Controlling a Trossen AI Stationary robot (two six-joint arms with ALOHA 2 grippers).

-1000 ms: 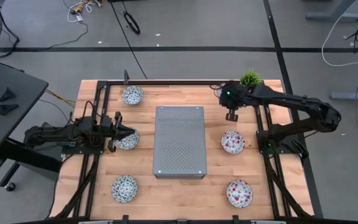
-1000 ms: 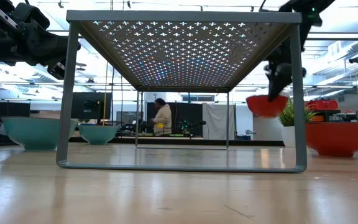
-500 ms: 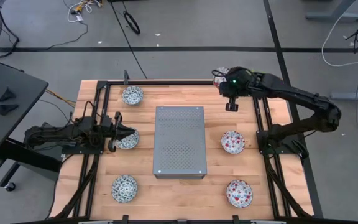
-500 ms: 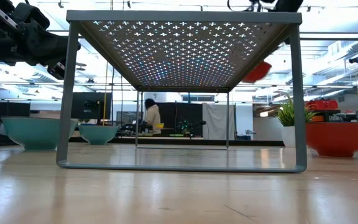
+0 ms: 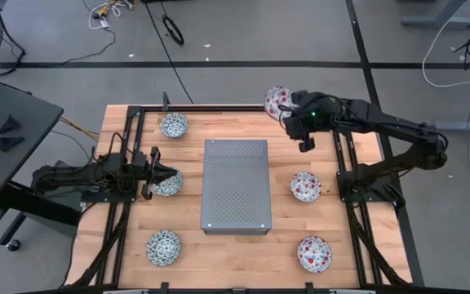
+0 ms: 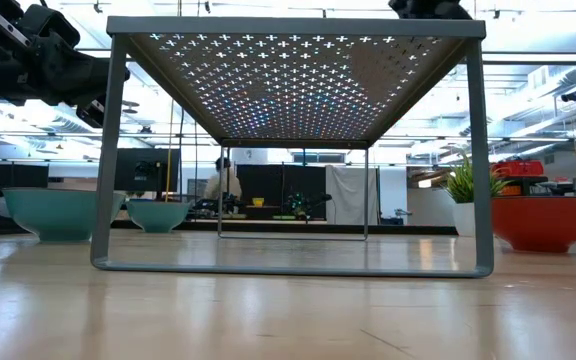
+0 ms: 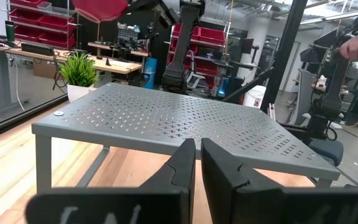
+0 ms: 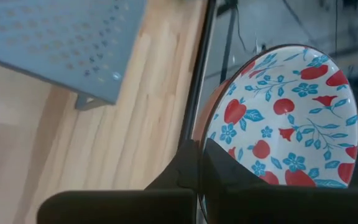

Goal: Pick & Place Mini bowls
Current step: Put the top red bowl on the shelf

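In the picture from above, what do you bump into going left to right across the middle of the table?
Left gripper over a blue-green bowl → grey box → red-speckled bowl.

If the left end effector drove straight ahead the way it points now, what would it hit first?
Probably the grey box: the left end effector points at its near side, fingers level with the perforated top. Depth is unclear, so it might skim over the top instead; a blue bowl sits just under the fingertips.
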